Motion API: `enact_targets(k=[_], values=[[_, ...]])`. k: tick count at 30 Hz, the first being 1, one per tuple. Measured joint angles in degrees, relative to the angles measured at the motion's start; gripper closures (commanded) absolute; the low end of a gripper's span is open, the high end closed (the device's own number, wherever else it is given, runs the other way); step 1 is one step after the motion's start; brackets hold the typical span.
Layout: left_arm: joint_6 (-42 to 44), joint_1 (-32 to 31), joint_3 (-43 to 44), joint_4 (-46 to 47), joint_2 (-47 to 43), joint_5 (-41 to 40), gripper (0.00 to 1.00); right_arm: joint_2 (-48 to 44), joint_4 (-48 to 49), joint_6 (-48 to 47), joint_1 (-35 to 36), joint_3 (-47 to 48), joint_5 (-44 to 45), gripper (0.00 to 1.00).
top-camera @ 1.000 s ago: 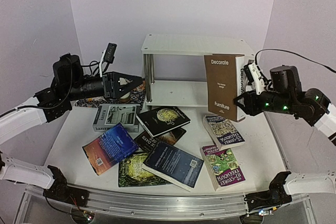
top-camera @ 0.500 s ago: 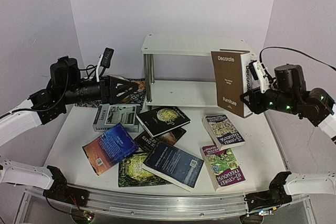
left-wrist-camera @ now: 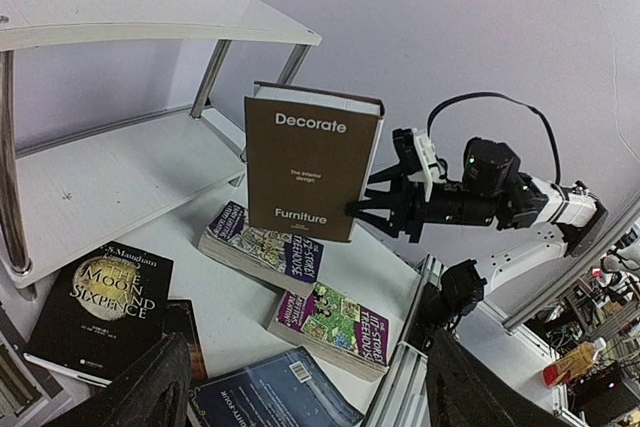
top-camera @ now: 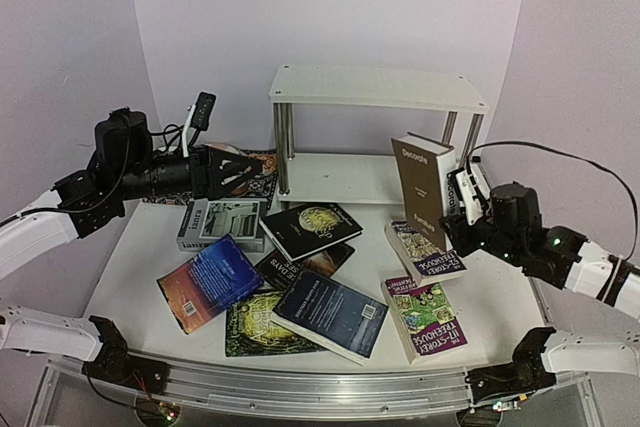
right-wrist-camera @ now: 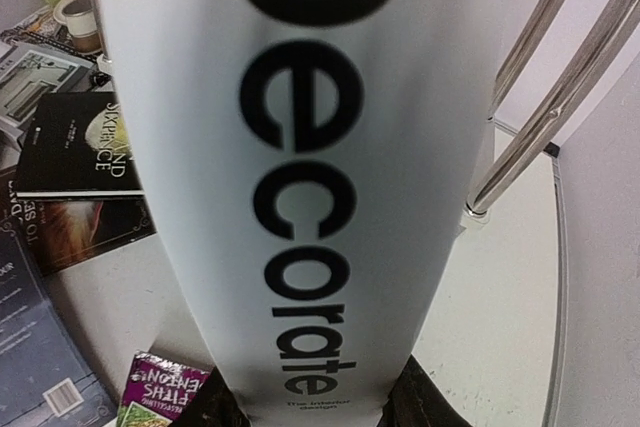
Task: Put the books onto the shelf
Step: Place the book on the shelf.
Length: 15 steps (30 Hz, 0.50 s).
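My left arm [top-camera: 110, 172] and right arm [top-camera: 530, 237] wear white shells over black joints. Green lights [top-camera: 546, 242] glow on my right wrist, where a thin black cable [left-wrist-camera: 485, 95] loops. My left gripper [top-camera: 255, 169] is black, a small camera [top-camera: 205, 105] perched above it

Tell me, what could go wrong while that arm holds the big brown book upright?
The right gripper pinches the brown Decorate book only low on its spine, so the tall book could tilt or slip. It might drop onto the Treehouse paperback beneath. The chrome leg stands right behind it; a careless push could hit that instead of entering the shelf.
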Motion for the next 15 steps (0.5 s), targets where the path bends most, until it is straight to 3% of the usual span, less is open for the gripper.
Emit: enact_targets(k=[4, 15], values=[[0.0, 0.0, 0.0, 0.0, -0.2, -0.1, 0.18, 1.4, 9.3, -2.3, 0.0, -5.5, 2.2, 0.79], [0.0, 0.0, 0.0, -1.4, -0.3, -0.1, 0.18, 15.9, 29.5, -4.6, -1.4, -5.5, 4.7, 0.79]])
